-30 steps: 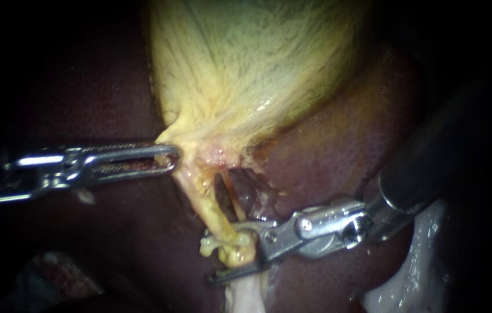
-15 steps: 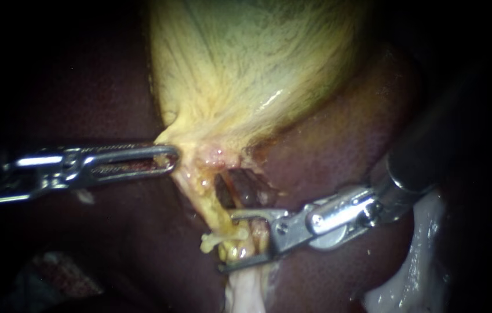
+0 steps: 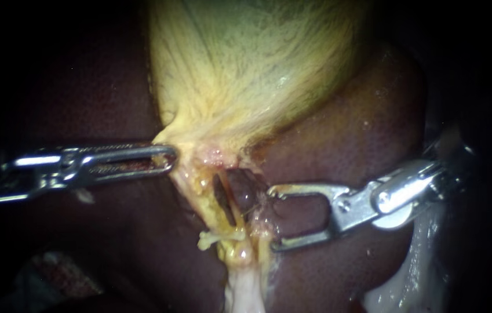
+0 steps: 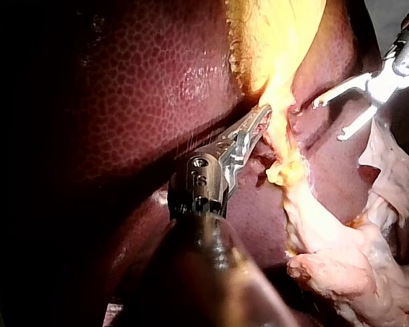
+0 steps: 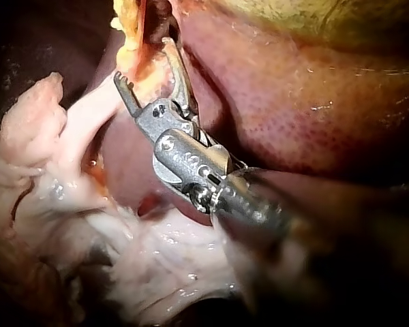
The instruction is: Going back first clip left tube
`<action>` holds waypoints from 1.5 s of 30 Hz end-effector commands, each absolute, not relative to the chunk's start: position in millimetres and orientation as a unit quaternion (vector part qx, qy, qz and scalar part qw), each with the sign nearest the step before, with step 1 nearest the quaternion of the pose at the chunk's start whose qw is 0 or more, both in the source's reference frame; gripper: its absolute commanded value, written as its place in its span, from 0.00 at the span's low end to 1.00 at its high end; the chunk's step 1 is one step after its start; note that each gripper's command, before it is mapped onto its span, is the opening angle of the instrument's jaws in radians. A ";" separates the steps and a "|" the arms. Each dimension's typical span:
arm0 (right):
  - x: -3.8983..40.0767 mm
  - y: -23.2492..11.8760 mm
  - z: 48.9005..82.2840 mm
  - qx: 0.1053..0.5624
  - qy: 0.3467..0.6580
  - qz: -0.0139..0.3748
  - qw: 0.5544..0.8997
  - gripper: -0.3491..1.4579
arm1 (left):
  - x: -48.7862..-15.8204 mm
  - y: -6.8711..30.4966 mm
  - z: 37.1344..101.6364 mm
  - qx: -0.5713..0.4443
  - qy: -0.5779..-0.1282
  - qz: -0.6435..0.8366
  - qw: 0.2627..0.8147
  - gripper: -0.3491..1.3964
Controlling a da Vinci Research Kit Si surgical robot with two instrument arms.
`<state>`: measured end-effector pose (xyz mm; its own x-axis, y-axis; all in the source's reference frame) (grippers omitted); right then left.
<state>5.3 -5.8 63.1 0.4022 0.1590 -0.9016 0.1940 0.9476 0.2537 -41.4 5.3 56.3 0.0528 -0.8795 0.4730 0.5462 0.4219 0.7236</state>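
Dark maroon liver (image 3: 350,145), finely stippled and wet, backs everything, with the fibrous yellow gallbladder (image 3: 246,75) tapering down over it. My left instrument (image 3: 170,159) has its slotted steel tool clenched on the gallbladder's narrow neck. My right instrument (image 3: 272,219) holds its tool released, jaws gaping just beside the left tube (image 3: 208,206), a waxy yellow cord running down from the neck.

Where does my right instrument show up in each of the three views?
Endoscope view: right instrument enters from the right, open, beside the yellow tissue.
Left wrist view: beyond the left instrument, across the yellow tissue.
Right wrist view: its own, tip at the yellow tissue.
Shared landmark: the yellow tissue.
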 end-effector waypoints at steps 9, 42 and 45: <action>4.4 -5.2 61.9 0.151 0.544 -0.010 0.825 0.52 | -41.5 5.2 57.2 0.178 -0.466 -0.506 0.704 0.00; 3.4 -5.3 62.1 0.151 0.545 -0.012 0.825 0.52 | -47.7 3.1 64.5 0.185 -0.462 -0.494 0.713 0.00; 3.4 -5.3 62.1 0.151 0.545 -0.012 0.825 0.53 | -47.7 3.1 64.5 0.185 -0.462 -0.494 0.713 0.00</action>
